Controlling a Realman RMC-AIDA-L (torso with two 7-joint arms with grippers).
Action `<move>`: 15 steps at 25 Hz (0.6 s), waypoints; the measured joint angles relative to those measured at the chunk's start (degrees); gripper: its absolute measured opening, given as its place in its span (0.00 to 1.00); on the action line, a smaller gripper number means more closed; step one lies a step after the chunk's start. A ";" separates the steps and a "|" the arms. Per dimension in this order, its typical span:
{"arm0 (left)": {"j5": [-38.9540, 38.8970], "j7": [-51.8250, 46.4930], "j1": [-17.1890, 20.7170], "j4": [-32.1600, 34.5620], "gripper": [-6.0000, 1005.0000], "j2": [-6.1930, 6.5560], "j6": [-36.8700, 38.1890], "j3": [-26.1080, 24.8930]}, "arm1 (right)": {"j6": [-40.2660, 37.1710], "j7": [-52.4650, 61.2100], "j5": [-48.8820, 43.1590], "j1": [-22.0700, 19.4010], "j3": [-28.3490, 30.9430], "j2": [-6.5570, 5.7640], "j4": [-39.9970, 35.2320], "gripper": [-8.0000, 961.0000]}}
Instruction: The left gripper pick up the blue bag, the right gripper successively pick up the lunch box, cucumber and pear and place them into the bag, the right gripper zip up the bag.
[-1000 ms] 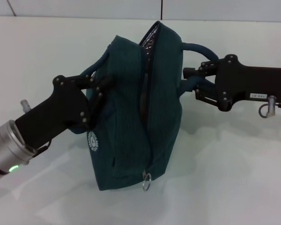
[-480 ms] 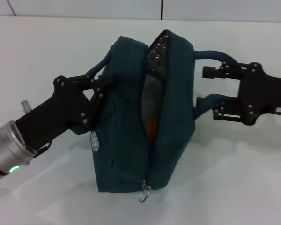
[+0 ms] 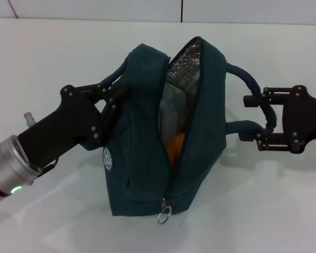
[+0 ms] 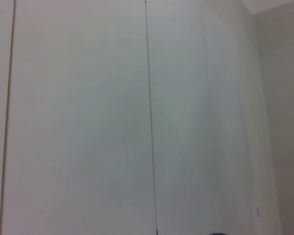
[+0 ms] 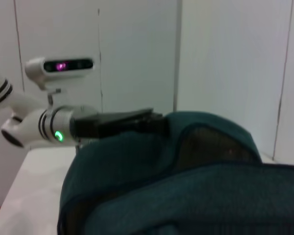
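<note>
Two claws at one dark teal-blue fabric bag [image 3: 147, 132], frame centre, on the white surface [image 3: 263, 211]. Left claw [image 3: 109, 97] pinches its left handle; right claw [image 3: 255, 118], spread, straddles the right handle. Orange pear [image 3: 176, 148] and clear box [image 3: 171, 110] inside; cucumber unseen; zipping remains. Mouth wider than earlier; right claw farther right.

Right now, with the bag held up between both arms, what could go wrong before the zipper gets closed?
The blue bag gapes wide, with the pear showing at the opening; a tilt could spill it. The right gripper is by the handle, far from the zipper pull at the near end, so it has a long way to travel. The left gripper holds the other handle alone; the bag may sag.
</note>
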 joint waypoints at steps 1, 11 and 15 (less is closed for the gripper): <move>-0.01 0.00 0.00 0.00 0.04 0.00 0.00 0.00 | -0.06 0.09 -0.47 -0.03 0.04 0.03 -0.31 0.68; -0.17 0.01 -0.18 0.00 0.04 0.16 -0.23 0.00 | -10.25 -1.31 -0.48 -2.07 11.49 0.76 -2.77 0.68; -0.20 0.04 -0.40 0.00 0.04 0.14 -0.35 0.00 | -13.43 -2.18 -0.66 -2.35 11.95 0.61 -3.03 0.68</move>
